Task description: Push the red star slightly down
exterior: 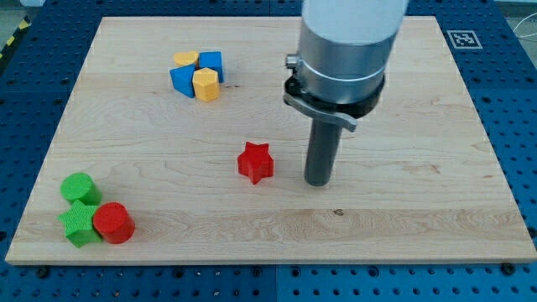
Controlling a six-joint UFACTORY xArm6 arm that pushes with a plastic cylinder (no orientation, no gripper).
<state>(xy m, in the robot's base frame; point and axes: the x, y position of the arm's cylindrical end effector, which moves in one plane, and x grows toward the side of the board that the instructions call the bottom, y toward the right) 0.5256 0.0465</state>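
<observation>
The red star [256,163] lies near the middle of the wooden board [419,168], a little toward the view's bottom. My tip [317,182] rests on the board to the star's right, a short gap away and slightly lower in the view. It is not touching the star.
A cluster of a yellow heart [186,59], a blue block [211,62], a blue triangle-like block [181,80] and a yellow hexagon [205,84] sits at upper left. A green cylinder [79,187], a green star [80,222] and a red cylinder [113,223] sit at lower left.
</observation>
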